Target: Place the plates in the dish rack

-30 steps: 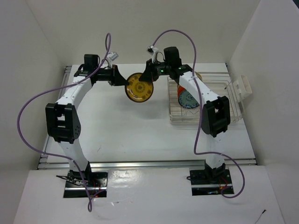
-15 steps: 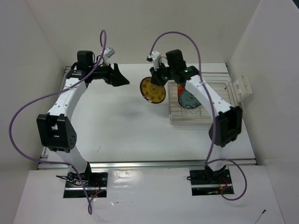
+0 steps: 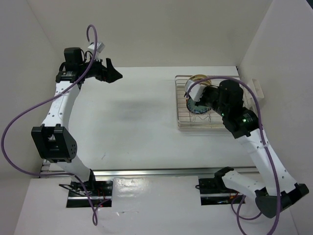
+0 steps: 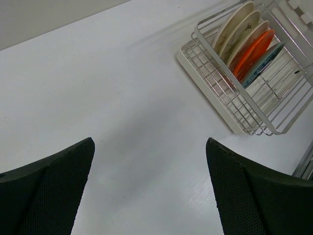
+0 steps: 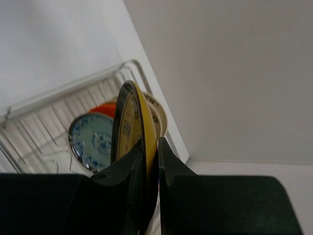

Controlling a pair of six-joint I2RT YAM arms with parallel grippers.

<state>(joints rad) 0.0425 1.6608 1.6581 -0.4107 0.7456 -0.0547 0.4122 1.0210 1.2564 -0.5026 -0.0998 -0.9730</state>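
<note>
The patterned yellow-brown plate (image 5: pixel 133 115) stands on edge between my right gripper's (image 5: pixel 150 147) fingers, which are shut on its rim above the dish rack (image 3: pixel 195 125). Behind it in the right wrist view stand the blue-grey plate (image 5: pixel 90 139), the orange plate (image 5: pixel 105 108) and a cream plate (image 5: pixel 160 116). The left wrist view shows the rack (image 4: pixel 222 93) holding cream plates (image 4: pixel 234 29), the orange one (image 4: pixel 254 49) and the blue-grey one (image 4: pixel 266 58) upright. My left gripper (image 3: pixel 111 73) hangs open and empty over the far left of the table, its fingers (image 4: pixel 254 191) wide apart.
A small white slotted holder (image 3: pixel 254 93) stands just right of the rack, by the right wall. White walls close the table at the back and both sides. Purple cables loop above both arms.
The left gripper has let go of the yellow-brown plate and pulled back to the far left. The right arm has carried the plate rightwards from mid-table to over the rack.
</note>
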